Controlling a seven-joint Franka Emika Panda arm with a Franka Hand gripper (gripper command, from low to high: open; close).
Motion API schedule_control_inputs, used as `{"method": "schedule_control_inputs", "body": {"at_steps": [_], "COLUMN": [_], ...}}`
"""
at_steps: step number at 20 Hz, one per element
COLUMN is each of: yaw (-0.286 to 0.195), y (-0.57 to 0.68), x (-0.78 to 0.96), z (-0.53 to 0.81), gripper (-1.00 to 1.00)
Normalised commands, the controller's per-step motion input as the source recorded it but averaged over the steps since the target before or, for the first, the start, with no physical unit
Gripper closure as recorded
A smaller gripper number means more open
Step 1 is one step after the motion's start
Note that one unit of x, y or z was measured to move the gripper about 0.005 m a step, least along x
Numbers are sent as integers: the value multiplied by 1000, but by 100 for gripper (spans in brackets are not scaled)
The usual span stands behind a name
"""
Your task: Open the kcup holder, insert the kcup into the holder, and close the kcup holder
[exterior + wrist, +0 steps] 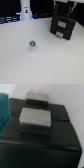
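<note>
I see the holder (64, 23) at the tabletop's (20, 60) far edge, kcup (33, 44) mid-tabletop. End effector state: cannot tell. I'd probably hook the drawer front (36, 119) squarely, pulling straight.

A pale, evenly lit counter (30, 65) fills most of the exterior view. Behind it the background is dark and blurred. A tall white bottle-like object (25, 11) stands at the far edge

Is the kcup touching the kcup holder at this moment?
Apart. The exterior view shows the kcup standing alone on the white table, with bare surface between it and the kcup holder.
</note>
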Motion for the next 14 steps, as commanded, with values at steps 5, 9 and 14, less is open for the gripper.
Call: {"method": "schedule_control_inputs", "body": {"at_steps": [5,9,14], "yaw": [-122,-108,-89], "y": [482,432,344], "x": [3,-19,-96], "z": [-255,-259,-292], "gripper": [-100,-100,-100]}}
